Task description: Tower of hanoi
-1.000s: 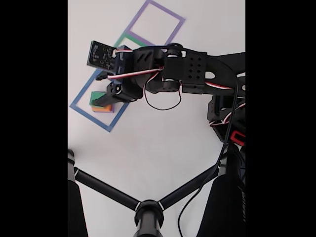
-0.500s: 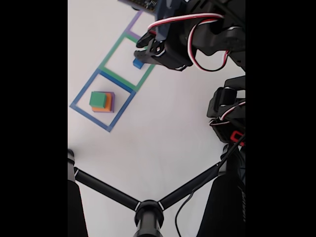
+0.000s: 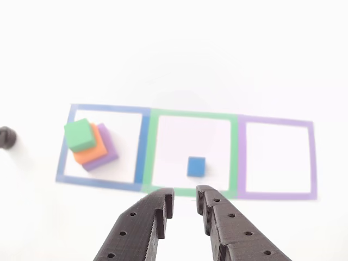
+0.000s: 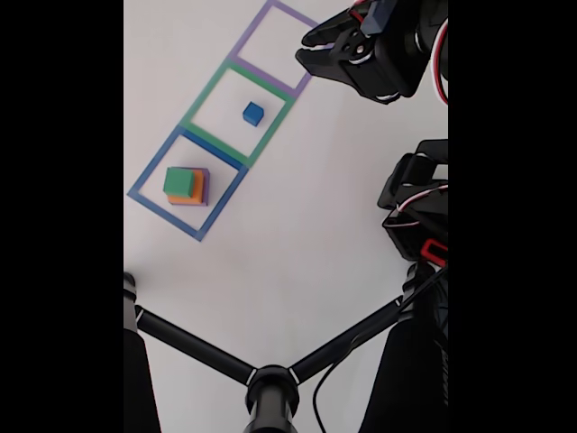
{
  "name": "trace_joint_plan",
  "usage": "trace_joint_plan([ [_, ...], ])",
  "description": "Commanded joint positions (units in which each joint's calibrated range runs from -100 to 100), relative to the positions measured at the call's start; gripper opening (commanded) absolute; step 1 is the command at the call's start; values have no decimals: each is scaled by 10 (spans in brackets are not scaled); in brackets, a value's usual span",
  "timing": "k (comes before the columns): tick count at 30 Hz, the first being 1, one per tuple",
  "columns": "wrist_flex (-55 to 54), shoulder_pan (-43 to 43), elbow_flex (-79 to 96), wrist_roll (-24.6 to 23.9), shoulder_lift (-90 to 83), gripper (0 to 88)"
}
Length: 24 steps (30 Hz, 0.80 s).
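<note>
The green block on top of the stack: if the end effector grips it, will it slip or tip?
The green block looks matte with flat sides, so probably little slip. It seems small, likely light. Sitting off-center on the orange block, it may nudge that one.
</note>
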Motion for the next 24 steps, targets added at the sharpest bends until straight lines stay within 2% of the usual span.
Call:
trace_joint_plan([
  [1,-14,30,66,6,-34,7],
  [5,-86,69,202,6,-77,51],
  [7,-138,86,277,6,-95,145],
  [11,-265,122,430,6,-125,249],
  [16,-483,149,641,6,-152,294],
  [24,-845,148,902,6,-127,337],
])
